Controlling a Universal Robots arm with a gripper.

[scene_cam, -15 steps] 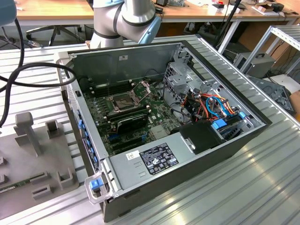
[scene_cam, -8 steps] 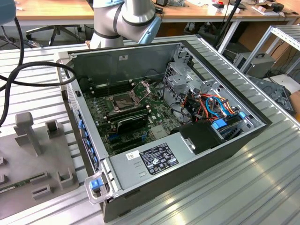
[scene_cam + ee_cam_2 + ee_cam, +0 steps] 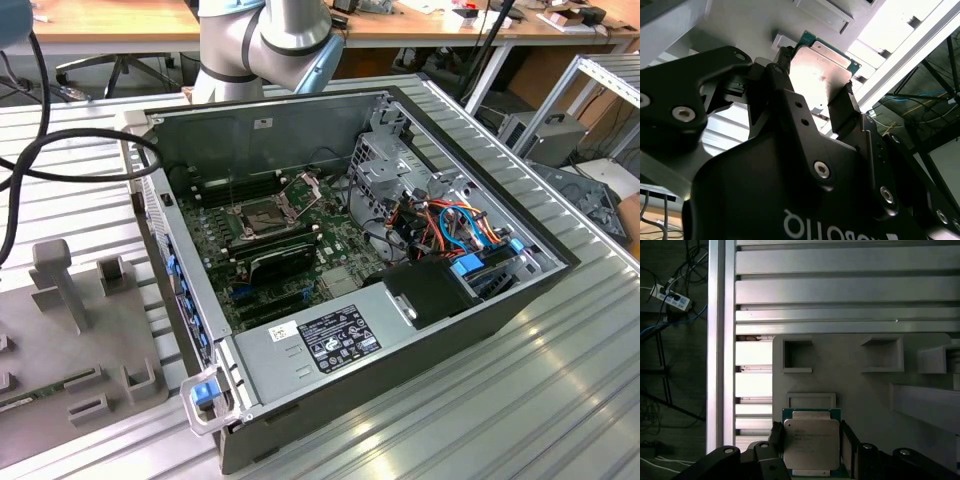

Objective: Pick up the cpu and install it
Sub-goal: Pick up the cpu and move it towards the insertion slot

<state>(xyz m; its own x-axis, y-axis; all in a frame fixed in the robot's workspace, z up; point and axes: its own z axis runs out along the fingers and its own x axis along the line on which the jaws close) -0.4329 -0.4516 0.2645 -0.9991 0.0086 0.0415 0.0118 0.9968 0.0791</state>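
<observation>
The cpu [image 3: 811, 442] is a thin square chip with a pale silver face and a green edge. My gripper [image 3: 811, 446] is shut on it, with one black finger [image 3: 776, 436] on each side. In the second wrist view the cpu [image 3: 822, 75] shows from behind, between the fingers [image 3: 844, 107] of the gripper [image 3: 815, 87]. It hangs over a grey fixture plate [image 3: 860, 385], close to a shallow square recess [image 3: 810, 400]. In the exterior view the dark socket [image 3: 262, 215] on the green motherboard [image 3: 335, 250] has its metal frame hinged up.
The open computer case [image 3: 480, 320] lies on a ribbed aluminium table [image 3: 560, 400], with cables and a drive bay [image 3: 450, 225] at the exterior view's right. The grey fixture plate [image 3: 60, 330] with upright blocks stands at the exterior view's left. A thick black cable [image 3: 60, 160] loops near it.
</observation>
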